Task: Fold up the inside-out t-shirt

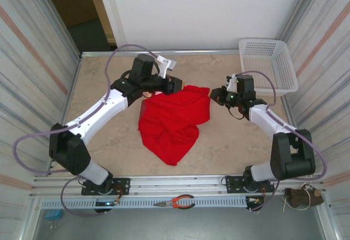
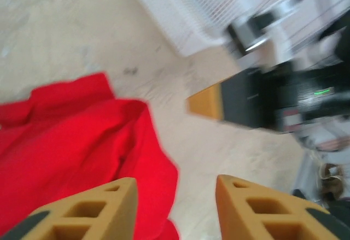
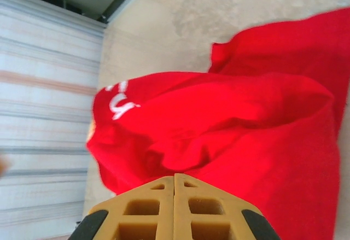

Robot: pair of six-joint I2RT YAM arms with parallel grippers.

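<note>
Mid-table lies the red cloth t-shirt [image 1: 172,122], my left claw [image 1: 178,84] at its far-left edge, my right claw [image 1: 214,95] just right of it; the white plastic mesh basket [image 1: 268,65] sits in the far-right corner.

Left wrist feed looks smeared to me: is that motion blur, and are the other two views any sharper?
Left wrist: yes, streaked throughout; the basket and the edge of the t-shirt are smeared, and only the left gripper reads fairly clean. Right wrist: sharper, cloth folds distinct, slight softness at the cloth's left edge. Top external: sharp, evenly lit, soft shadows, no glare.
</note>
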